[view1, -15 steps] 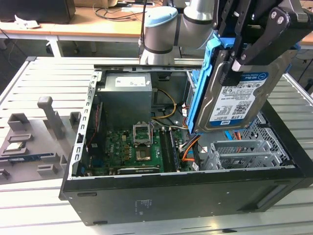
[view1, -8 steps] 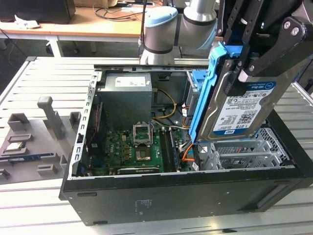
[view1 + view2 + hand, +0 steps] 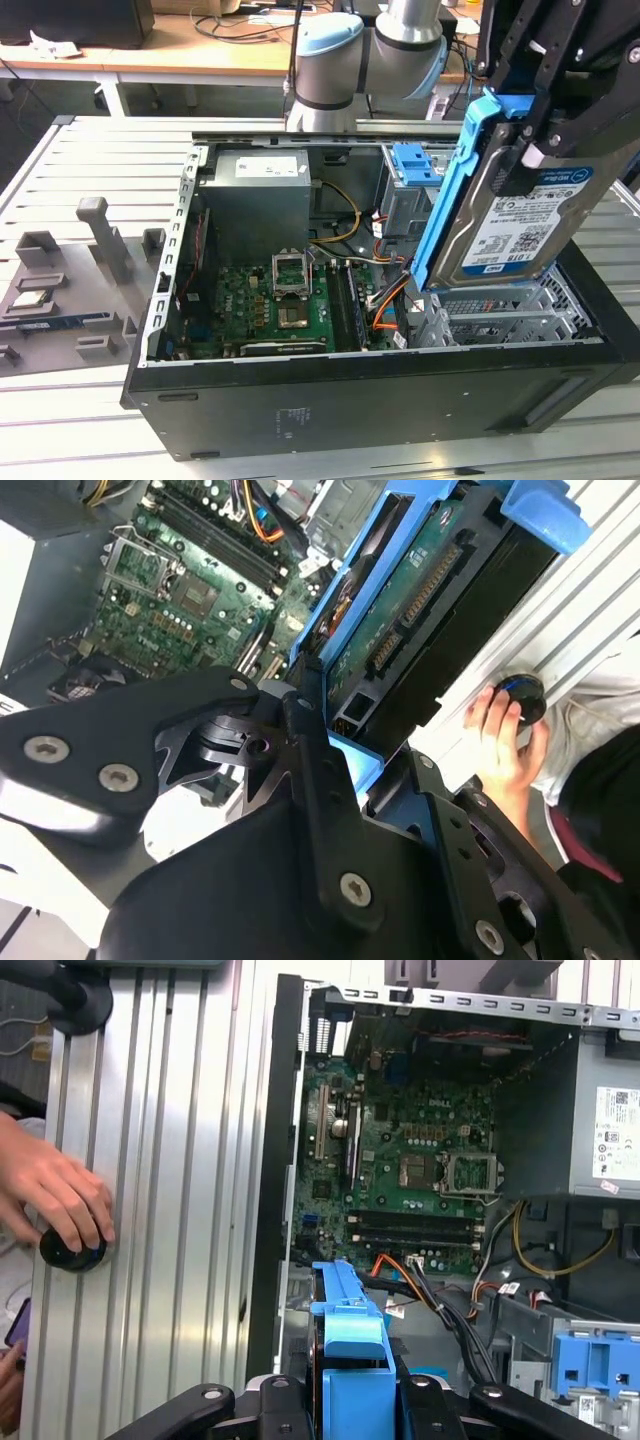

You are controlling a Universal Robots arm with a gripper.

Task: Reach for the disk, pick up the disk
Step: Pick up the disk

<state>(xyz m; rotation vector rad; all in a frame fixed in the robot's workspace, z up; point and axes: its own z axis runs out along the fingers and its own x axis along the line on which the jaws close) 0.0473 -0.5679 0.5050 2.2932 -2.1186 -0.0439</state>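
Gripping the disk (image 3: 510,215) by its top edge, my hand (image 3: 530,125) holds it tilted above the open computer case (image 3: 400,385); pick-up seems done, and I must keep my hold firm.

The disk (image 3: 515,225) is seen at the right of the exterior view as a flat silver hard drive with a white-and-blue barcode label, framed along its edges by a bright blue plastic carrier. It is held steeply tilted, almost on edge, label face outward, raised above the open computer case. In the second wrist view its green circuit-board underside (image 3: 420,600) is shown at upper centre. In the first wrist view its blue frame end (image 3: 352,1345) is seen at lower centre.
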